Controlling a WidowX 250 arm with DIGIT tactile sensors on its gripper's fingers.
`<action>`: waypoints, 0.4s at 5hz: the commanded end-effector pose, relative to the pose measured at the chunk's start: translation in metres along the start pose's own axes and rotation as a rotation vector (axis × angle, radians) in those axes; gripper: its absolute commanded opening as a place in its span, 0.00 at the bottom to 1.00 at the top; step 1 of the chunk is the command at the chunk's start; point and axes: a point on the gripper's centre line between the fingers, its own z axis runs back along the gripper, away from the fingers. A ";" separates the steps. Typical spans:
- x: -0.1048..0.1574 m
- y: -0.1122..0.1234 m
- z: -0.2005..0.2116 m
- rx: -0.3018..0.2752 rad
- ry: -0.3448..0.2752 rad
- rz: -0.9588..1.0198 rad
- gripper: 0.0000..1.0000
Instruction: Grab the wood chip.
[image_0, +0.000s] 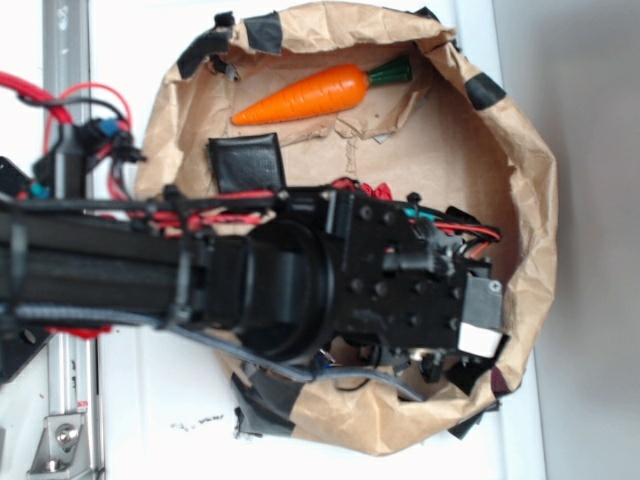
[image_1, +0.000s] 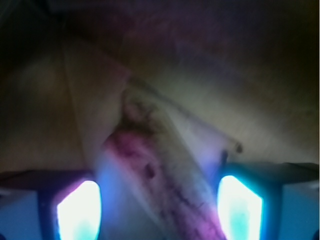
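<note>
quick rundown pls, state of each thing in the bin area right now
Gripper: fingers apart, low inside the paper bin.
Wood chip: streaky flat piece lying between the fingers, blurred; contact cannot be told.
Toy carrot: lying on its side, free, near the bin's far wall.
Black square pad: lying flat beside the arm, untouched.
Paper bin: upright, open-topped, walls crumpled and taped.

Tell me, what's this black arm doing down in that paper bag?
The robot arm reaches into a brown paper nest after a wood chip. In its wrist camera, a streaky, blurred flat piece, probably the wood chip, lies between the glowing fingers, which stand apart and do not visibly grip it. A toy carrot and a black square pad lie untouched nearby.
</note>
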 end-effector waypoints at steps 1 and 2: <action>-0.009 0.017 0.002 0.017 0.007 0.103 0.00; -0.031 0.034 0.042 0.033 -0.006 0.225 0.00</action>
